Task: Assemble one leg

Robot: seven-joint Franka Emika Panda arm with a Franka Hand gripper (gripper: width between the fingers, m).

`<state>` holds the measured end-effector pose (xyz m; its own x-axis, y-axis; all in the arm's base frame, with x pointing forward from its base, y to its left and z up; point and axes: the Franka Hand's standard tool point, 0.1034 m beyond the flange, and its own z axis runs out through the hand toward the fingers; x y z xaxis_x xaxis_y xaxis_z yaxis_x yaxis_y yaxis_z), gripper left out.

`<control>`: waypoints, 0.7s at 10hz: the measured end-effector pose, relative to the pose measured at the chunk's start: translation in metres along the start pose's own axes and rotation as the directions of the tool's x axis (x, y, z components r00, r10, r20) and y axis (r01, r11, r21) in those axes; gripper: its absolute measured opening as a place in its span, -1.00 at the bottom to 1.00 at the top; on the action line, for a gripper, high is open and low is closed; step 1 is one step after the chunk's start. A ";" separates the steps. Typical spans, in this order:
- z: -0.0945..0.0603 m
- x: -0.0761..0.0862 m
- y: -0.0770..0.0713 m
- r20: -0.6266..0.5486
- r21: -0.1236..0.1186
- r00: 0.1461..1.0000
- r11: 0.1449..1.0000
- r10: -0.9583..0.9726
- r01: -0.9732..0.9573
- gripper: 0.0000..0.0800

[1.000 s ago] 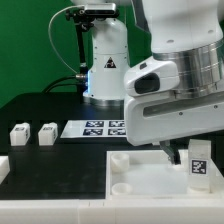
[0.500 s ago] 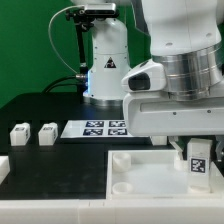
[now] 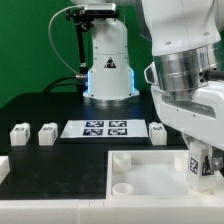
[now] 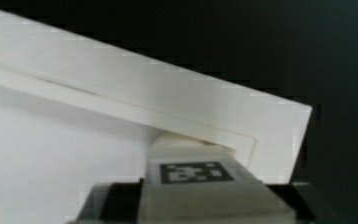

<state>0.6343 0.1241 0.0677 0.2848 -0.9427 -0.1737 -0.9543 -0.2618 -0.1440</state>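
My gripper (image 3: 203,152) is shut on a leg (image 3: 196,166), a small white block with a black-and-white tag. It holds the leg upright over the near right corner of the large flat white square piece (image 3: 150,175). In the wrist view the leg (image 4: 197,172) sits between the dark jaws of the gripper (image 4: 202,200), above the white piece (image 4: 105,130) near its edge. Three more legs lie on the black table: two at the exterior view's left (image 3: 18,133) (image 3: 46,133) and one (image 3: 157,131) right of the marker board.
The marker board (image 3: 100,128) lies flat behind the white piece. The white piece has round sockets (image 3: 121,160) (image 3: 122,187) along its left side. The robot base (image 3: 108,70) stands at the back. A small white part (image 3: 3,165) lies at the left edge.
The wrist has swung toward the exterior view's right and turned, uncovering the leg right of the marker board. The held leg stays over the white piece's right corner.
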 end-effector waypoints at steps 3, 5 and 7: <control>0.001 -0.003 0.000 -0.002 0.024 0.993 0.992 0.122 -0.122 -0.26; -0.001 -0.001 0.002 -0.002 0.015 0.999 0.999 -0.050 0.050 0.48; 0.001 -0.003 0.008 0.003 -0.019 0.937 0.936 -0.350 0.350 0.59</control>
<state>0.6257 0.1254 0.0666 0.6015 -0.7904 -0.1155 -0.7955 -0.5794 -0.1775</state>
